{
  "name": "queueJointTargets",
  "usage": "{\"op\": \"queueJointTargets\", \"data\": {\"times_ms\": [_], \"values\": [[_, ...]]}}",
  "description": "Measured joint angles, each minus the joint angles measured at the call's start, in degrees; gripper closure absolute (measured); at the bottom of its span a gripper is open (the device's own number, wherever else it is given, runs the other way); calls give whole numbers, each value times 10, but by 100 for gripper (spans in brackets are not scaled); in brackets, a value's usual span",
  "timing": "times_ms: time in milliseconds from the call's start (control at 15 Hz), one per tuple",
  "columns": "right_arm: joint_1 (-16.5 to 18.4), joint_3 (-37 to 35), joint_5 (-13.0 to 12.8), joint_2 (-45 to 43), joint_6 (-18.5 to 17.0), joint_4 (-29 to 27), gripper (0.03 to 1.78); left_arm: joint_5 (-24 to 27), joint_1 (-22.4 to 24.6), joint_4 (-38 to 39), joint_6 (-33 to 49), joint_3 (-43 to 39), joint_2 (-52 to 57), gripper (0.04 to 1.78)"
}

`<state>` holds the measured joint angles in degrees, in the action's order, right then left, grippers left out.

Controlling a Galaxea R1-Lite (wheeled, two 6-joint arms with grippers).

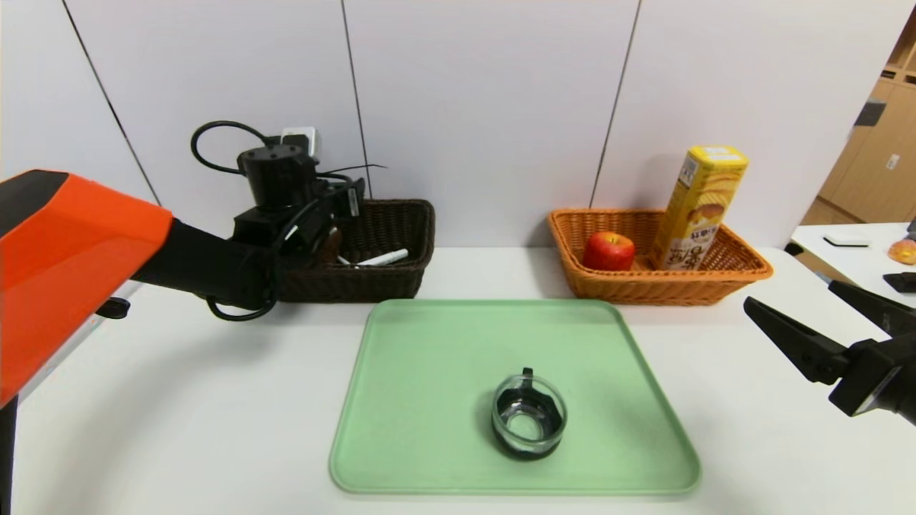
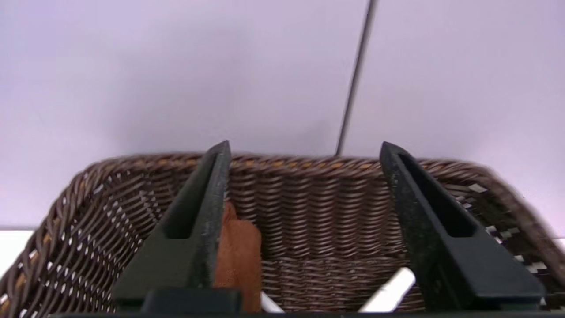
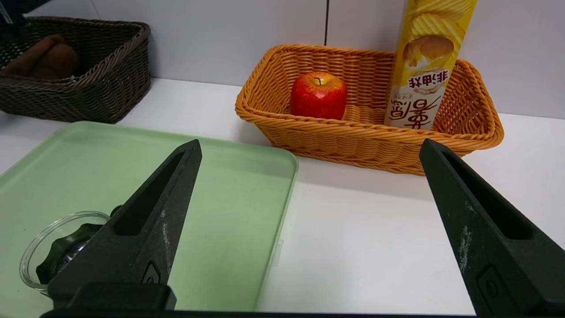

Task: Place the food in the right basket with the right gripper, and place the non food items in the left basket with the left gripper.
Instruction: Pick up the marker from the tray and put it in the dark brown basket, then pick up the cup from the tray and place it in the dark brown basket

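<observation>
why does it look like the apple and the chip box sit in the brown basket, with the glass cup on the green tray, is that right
Not quite. The apple and chip box sit in the orange basket, as the head view shows. The glass cup is on the green tray.

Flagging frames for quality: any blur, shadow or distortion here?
Left wrist view: the dark brown wicker basket smears at its rim. Head view: the glass cup casts a soft shadow on the green plastic tray, and the tray's edges bow. Right wrist view: crisp.
</observation>
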<state>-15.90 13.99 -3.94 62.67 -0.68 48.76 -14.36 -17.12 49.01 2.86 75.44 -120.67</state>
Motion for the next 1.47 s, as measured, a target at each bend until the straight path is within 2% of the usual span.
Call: {"op": "queueJointTargets", "data": {"times_ms": [200,467,667,867,1000,1267,1467], "values": [[0,-2,1,0,0,0,11,-1,-60,-1,7,-37,58,44],[0,-7,1,0,0,0,11,15,-159,9,50,-160,145,31],[0,-8,0,-1,0,0,11,75,-200,61,43,-281,201,25],[0,-12,1,-2,0,0,11,189,-230,104,25,-411,281,21],[0,-14,1,-2,0,0,11,261,-253,112,19,-465,320,19],[0,-19,1,-2,0,0,11,278,-301,114,15,-514,346,16],[0,-20,1,-2,0,0,11,277,-310,115,16,-522,337,15]]}}
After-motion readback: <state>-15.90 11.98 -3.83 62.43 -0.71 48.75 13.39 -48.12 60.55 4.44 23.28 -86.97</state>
